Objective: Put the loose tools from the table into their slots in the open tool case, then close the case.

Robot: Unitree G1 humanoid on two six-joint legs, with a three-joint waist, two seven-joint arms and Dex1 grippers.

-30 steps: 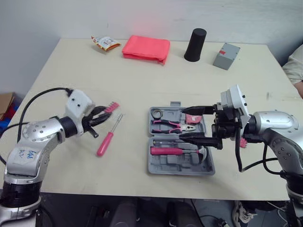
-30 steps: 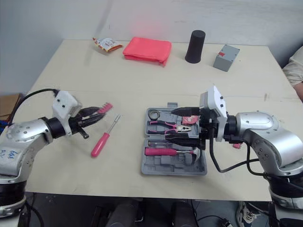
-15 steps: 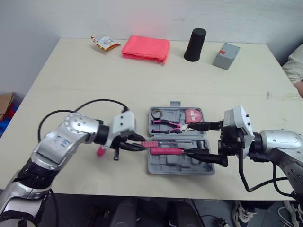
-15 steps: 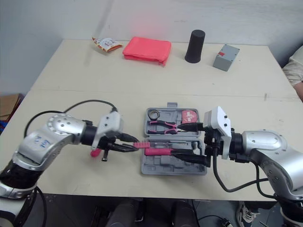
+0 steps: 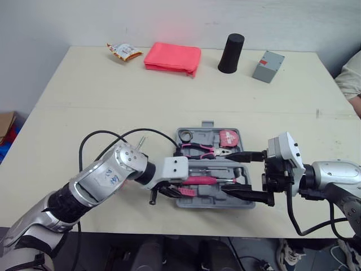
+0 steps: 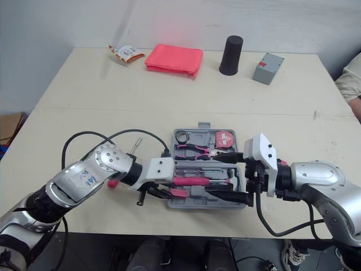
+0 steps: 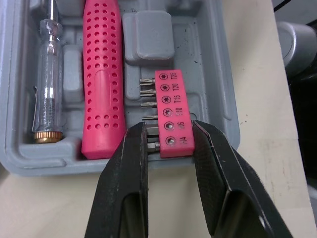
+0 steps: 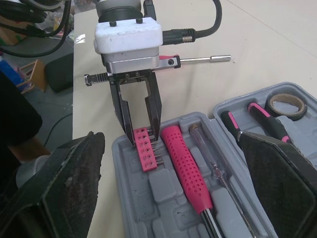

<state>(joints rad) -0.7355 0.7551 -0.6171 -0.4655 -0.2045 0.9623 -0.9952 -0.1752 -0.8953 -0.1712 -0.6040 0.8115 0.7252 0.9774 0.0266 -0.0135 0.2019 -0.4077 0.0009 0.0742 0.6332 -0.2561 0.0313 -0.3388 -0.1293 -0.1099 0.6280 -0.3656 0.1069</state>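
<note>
Left gripper is clamping the pink bit holder at the near-left corner of the tool case. It should be squaring the strip beside the pink handle, pressing flat, then letting go. Right gripper is hanging wide open at the case's right.

- Snack packet, lying flat.
- Folded pink cloth, near the packet.
- Black cylinder, upright.
- Grey box, near the cylinder.
</note>
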